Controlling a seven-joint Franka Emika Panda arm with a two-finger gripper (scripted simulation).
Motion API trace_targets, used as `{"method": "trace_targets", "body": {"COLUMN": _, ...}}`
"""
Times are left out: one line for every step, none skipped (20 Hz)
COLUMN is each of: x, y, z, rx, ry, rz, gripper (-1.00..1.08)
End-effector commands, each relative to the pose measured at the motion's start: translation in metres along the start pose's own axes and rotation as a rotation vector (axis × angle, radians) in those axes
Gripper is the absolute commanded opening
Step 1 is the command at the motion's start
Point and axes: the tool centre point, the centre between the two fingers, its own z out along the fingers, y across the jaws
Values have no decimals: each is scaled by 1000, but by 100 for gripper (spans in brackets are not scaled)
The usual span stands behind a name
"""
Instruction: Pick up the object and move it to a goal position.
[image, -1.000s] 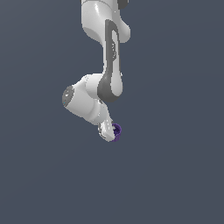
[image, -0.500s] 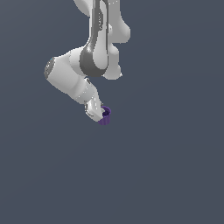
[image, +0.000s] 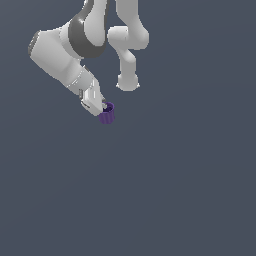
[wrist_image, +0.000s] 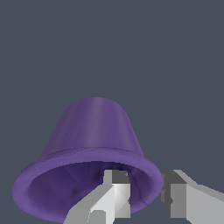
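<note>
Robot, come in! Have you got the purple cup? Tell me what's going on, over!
Tool shut on the purple cup, one finger inside its rim, one outside. Cup held by the arm. Nothing else visible around it.

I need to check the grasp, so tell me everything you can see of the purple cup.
The purple cup is small, dark purple and glossy like plastic, with a flared rim, a hollow inside and a narrower closed end. In the exterior view it sits at the tip of the pincer, its side looking ribbed. In the wrist view one finger reaches inside the open mouth and the other sits outside the rim, pinching the wall. Nothing else touches it.
</note>
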Motion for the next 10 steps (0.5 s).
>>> {"method": "trace_targets", "body": {"x": -1, "y": 12, "z": -14, "rx": -1, "ry": 1, "rz": -1, "gripper": -100}}
{"method": "trace_targets", "body": {"x": -1, "y": 16, "z": -19, "rx": -1, "ry": 1, "rz": -1, "gripper": -100}}
{"method": "trace_targets", "body": {"x": -1, "y": 19, "z": -23, "rx": -1, "ry": 1, "rz": -1, "gripper": -100}}
{"method": "trace_targets", "body": {"x": -1, "y": 22, "z": -27, "rx": -1, "ry": 1, "rz": -1, "gripper": -100}}
{"method": "trace_targets", "body": {"x": -1, "y": 24, "z": -30, "rx": -1, "ry": 2, "rz": -1, "gripper": -100}}
{"method": "trace_targets", "body": {"x": -1, "y": 26, "z": -33, "rx": -1, "ry": 2, "rz": -1, "gripper": -100}}
{"method": "trace_targets", "body": {"x": -1, "y": 27, "z": -35, "rx": -1, "ry": 2, "rz": -2, "gripper": -100}}
{"method": "trace_targets", "body": {"x": -1, "y": 28, "z": -36, "rx": -1, "ry": 2, "rz": -2, "gripper": -100}}
{"method": "trace_targets", "body": {"x": -1, "y": 28, "z": -37, "rx": -1, "ry": 2, "rz": -2, "gripper": -100}}
{"method": "trace_targets", "body": {"x": -1, "y": 29, "z": -37, "rx": -1, "ry": 2, "rz": -2, "gripper": -100}}
